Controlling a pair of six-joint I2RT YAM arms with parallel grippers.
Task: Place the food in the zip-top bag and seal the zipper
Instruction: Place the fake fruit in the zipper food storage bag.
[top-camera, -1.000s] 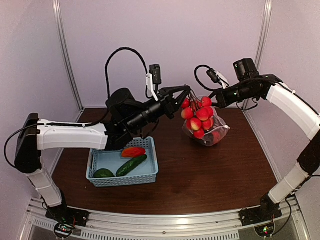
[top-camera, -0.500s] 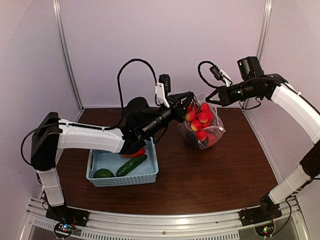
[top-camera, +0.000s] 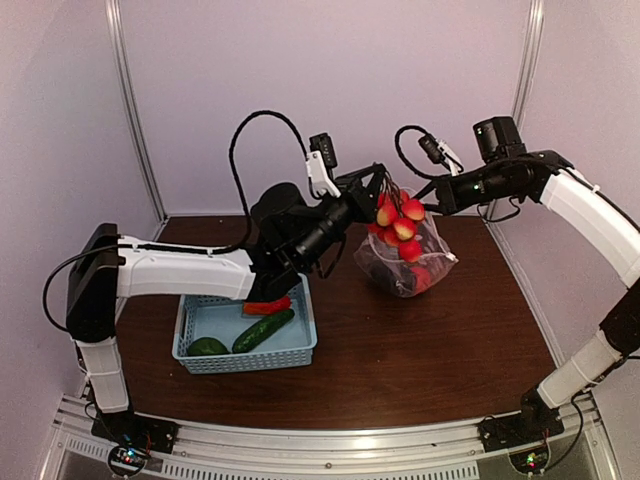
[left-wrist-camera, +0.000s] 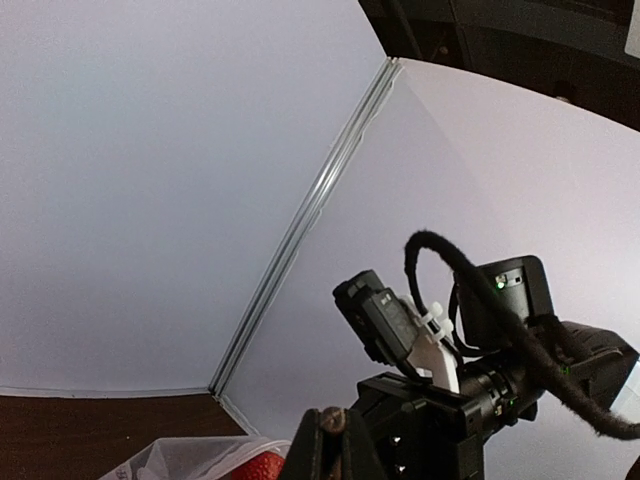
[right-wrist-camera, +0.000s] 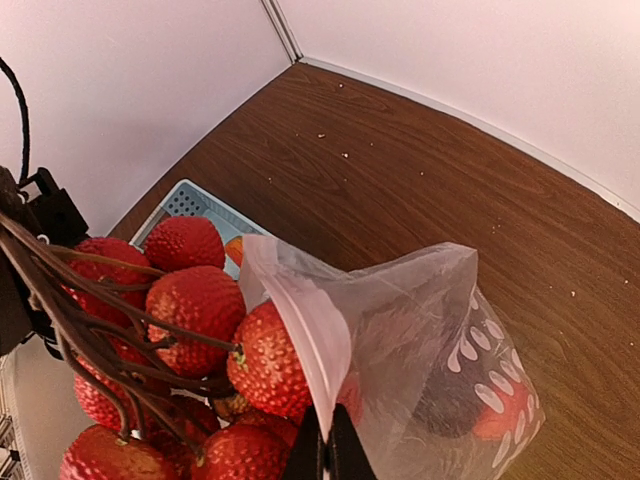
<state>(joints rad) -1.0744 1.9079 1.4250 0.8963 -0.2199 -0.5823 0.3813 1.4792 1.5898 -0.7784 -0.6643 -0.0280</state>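
Dark wooden worktop (top-camera: 420, 340), pale walls. Over its far right part the clear, white-dotted zip-top bag (top-camera: 425, 268) is held up, its mouth edge pinched in the right pincer (top-camera: 438, 197). The left pincer (top-camera: 374, 178), clamped on the stems, holds the red lychee cluster (top-camera: 398, 215) at the bag's mouth. Bare wood runs to the near and right edges.

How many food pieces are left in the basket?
3: a red pepper at the far edge of the basket, partly under the left arm; a cucumber in the middle; a dark green piece in the near-left corner. The arm may hide more.
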